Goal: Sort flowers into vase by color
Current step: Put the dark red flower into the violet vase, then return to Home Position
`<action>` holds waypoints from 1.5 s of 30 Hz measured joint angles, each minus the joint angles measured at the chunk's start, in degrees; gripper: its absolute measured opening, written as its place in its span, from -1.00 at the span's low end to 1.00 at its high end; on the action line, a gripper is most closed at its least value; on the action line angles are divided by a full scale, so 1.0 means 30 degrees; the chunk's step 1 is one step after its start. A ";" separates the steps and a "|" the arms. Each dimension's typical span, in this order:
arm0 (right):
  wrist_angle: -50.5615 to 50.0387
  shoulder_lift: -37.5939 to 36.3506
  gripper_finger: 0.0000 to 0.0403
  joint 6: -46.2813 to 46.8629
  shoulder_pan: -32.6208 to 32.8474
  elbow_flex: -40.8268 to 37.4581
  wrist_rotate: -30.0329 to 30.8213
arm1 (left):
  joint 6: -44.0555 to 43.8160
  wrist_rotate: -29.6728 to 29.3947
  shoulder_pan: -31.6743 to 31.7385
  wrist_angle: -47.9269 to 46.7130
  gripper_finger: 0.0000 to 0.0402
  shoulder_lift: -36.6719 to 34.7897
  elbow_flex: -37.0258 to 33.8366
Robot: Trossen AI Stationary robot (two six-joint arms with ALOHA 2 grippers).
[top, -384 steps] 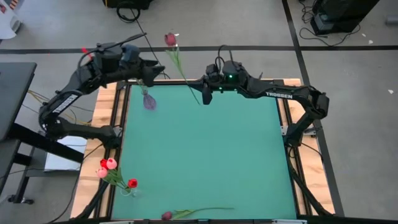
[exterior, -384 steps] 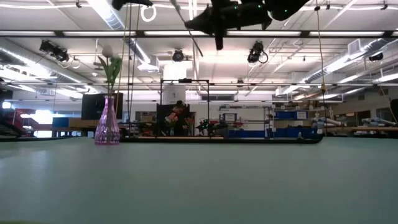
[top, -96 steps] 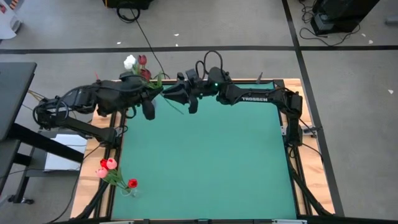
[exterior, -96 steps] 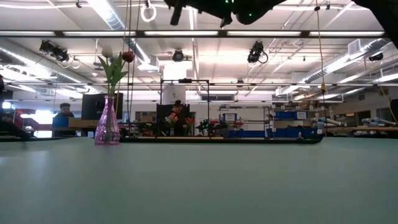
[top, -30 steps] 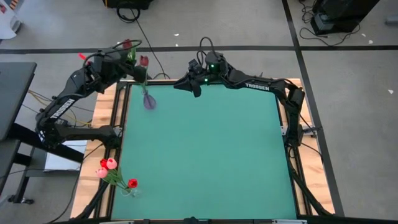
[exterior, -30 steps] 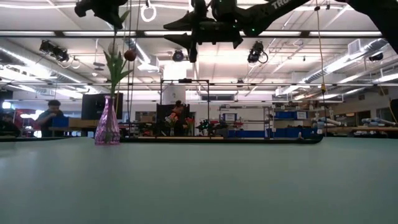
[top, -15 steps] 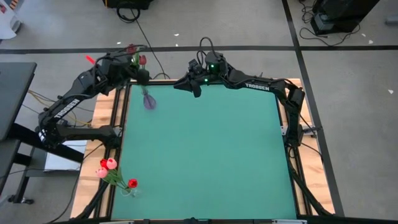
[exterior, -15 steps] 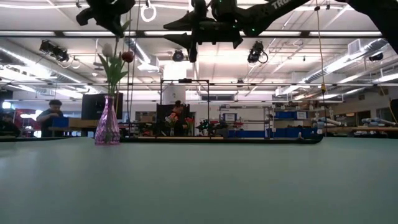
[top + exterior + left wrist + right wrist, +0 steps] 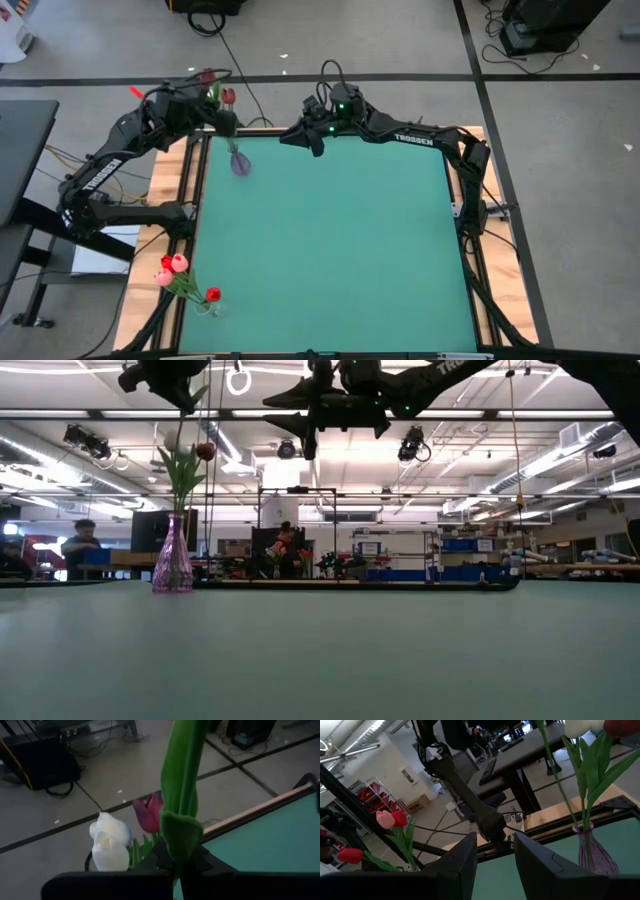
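A purple glass vase stands at the table's far left and holds white tulips and a dark red tulip. My left gripper hangs above it, shut on a red-headed flower. In the low view that gripper is at the top, over the vase. My right gripper hovers open over the far edge, with nothing between its fingers. A second vase with pink and red flowers stands at the near left. My left gripper pinches the flower's green stem and wrapping leaf between its two fingers, below the head. The flower stands roughly upright, its head above the fingers. Its lower stem runs down toward the purple vase's neck among the other stems.
The green mat lies bare between the two vases. A wooden frame borders the table. The room behind holds desks and a person.
My left gripper has shut on the flower and moved a little lower and to the left. The right arm has shifted a little and opened its gripper.
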 joint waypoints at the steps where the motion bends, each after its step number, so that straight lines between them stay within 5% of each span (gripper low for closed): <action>1: 0.0000 0.0000 -0.32 -0.0008 0.0000 0.0000 0.0000 | 0.0000 -0.0007 0.0000 -0.0108 -0.94 0.0000 -0.0123; 15: -0.0124 0.0000 -0.31 -0.0281 0.0007 0.0000 0.0324 | -0.2007 -0.0779 0.0038 0.2051 -0.91 0.0022 -0.3569; 26: -0.1902 0.0000 -0.28 -0.0497 -0.0117 -0.0015 0.0809 | -0.5391 -0.0738 0.0357 -0.0672 -0.06 -0.0304 -0.3742; 32: -0.1945 0.0000 -0.27 0.0135 -0.0021 -0.0015 0.0816 | -0.4855 0.1145 0.0342 -0.1123 0.34 -0.0935 -0.3451; 45: -0.2057 -0.0894 -0.43 0.0208 0.1797 -0.0015 0.3048 | -0.3346 0.1868 -0.0145 -0.4028 0.43 -0.4774 -0.1185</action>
